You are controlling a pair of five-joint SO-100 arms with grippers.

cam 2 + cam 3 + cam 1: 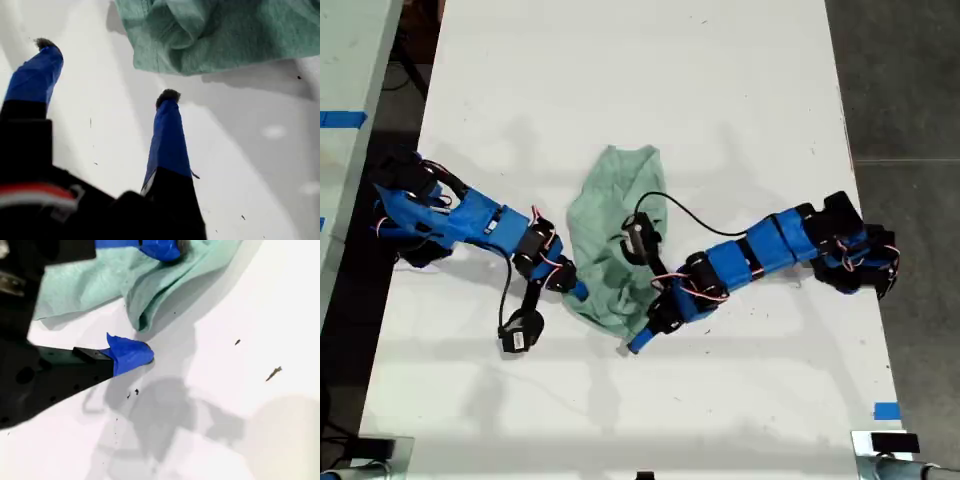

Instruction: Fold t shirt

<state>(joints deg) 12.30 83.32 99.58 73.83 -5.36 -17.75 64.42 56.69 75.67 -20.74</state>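
T shirt point(612, 240) lay bunched mid-table point(620, 70). Soft, light, limp; best pinched at 6 o'clock hem. My first gripper point(107, 70) spread, empty; my second gripper point(155, 300) parted astride hem.

White table point(620, 80) runs the length of the exterior view, and the pale mint t shirt point(615, 240) lies rumpled right on it, between my first pincer point(578, 291) and my second pincer point(635, 343). Small dark specks point(274, 373) dot the surface beside my second pincer.
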